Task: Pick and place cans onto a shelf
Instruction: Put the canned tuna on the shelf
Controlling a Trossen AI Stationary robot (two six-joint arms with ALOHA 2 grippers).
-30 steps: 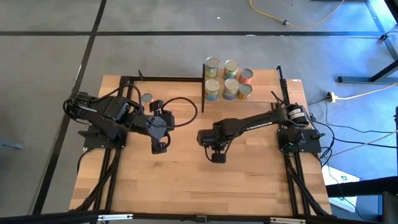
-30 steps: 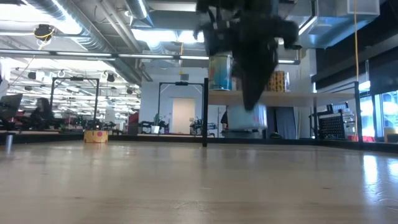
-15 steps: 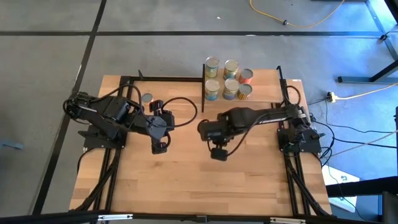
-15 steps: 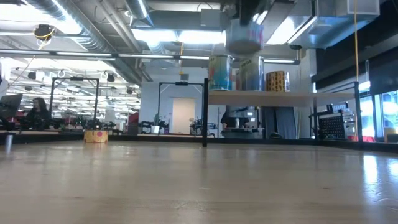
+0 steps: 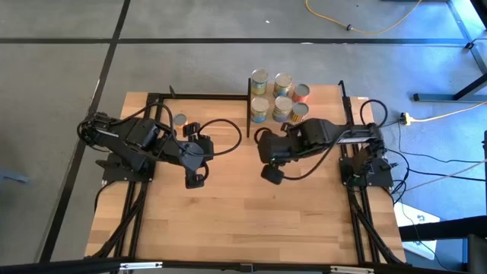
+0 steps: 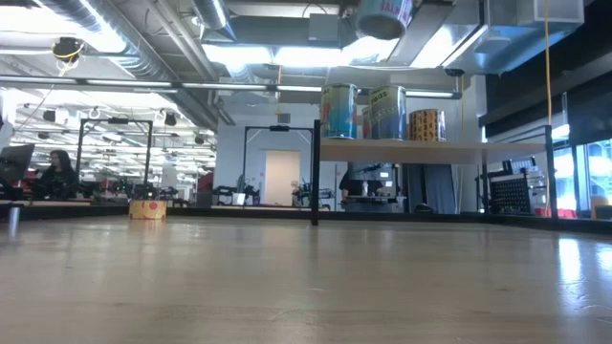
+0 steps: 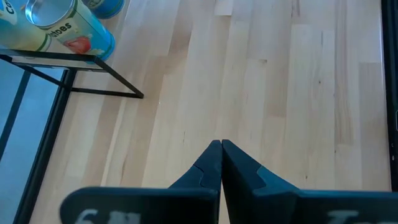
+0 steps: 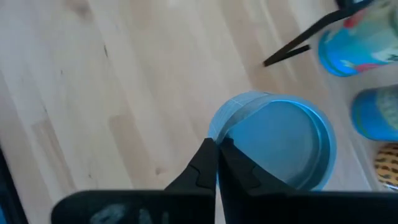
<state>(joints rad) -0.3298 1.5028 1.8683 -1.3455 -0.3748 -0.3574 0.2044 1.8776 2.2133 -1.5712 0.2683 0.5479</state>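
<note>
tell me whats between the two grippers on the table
Bare tabletop only, in the high view, between left gripper and right gripper, which holds a can.

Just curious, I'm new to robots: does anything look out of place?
One can hangs in mid-air, seemingly tilted, higher than the shelf, pinched by its rim in the right gripper's jaws. Cans on the shelf stand upright.
</note>
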